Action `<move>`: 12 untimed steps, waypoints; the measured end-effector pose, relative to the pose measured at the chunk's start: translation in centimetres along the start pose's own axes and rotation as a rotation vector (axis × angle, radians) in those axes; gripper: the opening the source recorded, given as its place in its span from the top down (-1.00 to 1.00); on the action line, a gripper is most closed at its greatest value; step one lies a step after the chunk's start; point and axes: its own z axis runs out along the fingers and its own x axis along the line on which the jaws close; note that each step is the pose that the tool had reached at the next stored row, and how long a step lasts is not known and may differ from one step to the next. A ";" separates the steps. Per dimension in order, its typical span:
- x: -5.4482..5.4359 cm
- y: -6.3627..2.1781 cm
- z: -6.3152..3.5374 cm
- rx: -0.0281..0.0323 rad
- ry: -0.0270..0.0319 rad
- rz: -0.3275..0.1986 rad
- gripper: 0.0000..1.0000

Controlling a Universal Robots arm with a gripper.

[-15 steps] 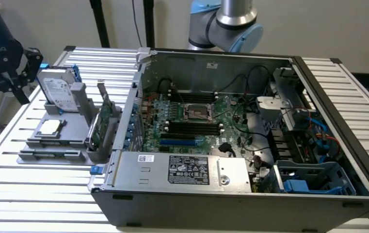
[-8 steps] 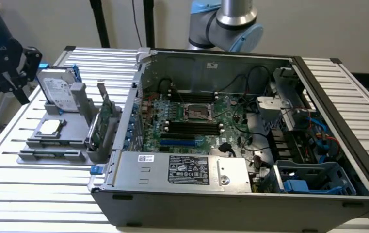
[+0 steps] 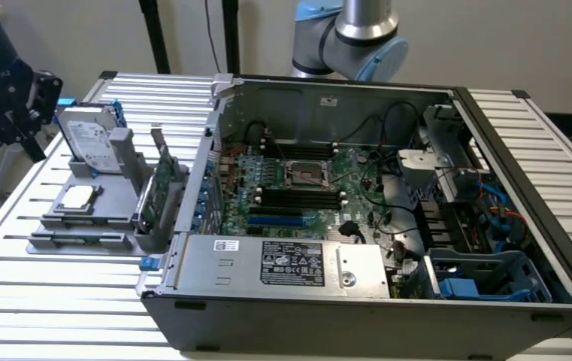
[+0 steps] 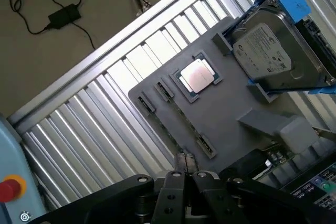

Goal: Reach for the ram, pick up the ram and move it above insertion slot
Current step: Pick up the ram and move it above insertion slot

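Note:
The ram (image 3: 78,238) is a thin green stick lying along the near edge of a grey holder (image 3: 65,222), which sits on the slatted table at the exterior view's left. My gripper (image 3: 27,135) hangs high above the table by the holder's near edge, closer to the ram than to the hard drive. In the wrist view my gripper (image 4: 184,162) has its fingertips pressed together with nothing between them, just off the holder's (image 4: 220,114) edge. The memory slots (image 3: 301,197) are dark strips on the motherboard inside the open computer case (image 3: 366,301).
The holder also carries a silver hard drive with blue clips (image 3: 90,139) (image 4: 273,51), a processor chip (image 3: 77,197) (image 4: 198,76) and an upright green expansion card (image 3: 155,192). The case walls, cables and a blue drive cage (image 3: 486,282) crowd the exterior view's right.

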 end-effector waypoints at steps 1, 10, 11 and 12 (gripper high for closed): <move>0.0 0.00 0.00 0.0000 0.0008 -0.020 0.79; 0.0 0.00 0.00 0.0004 0.0066 -0.182 0.79; 0.0 0.00 0.00 0.0005 0.0072 -0.200 0.79; 0.0 0.00 0.00 0.0006 0.0079 -0.218 0.79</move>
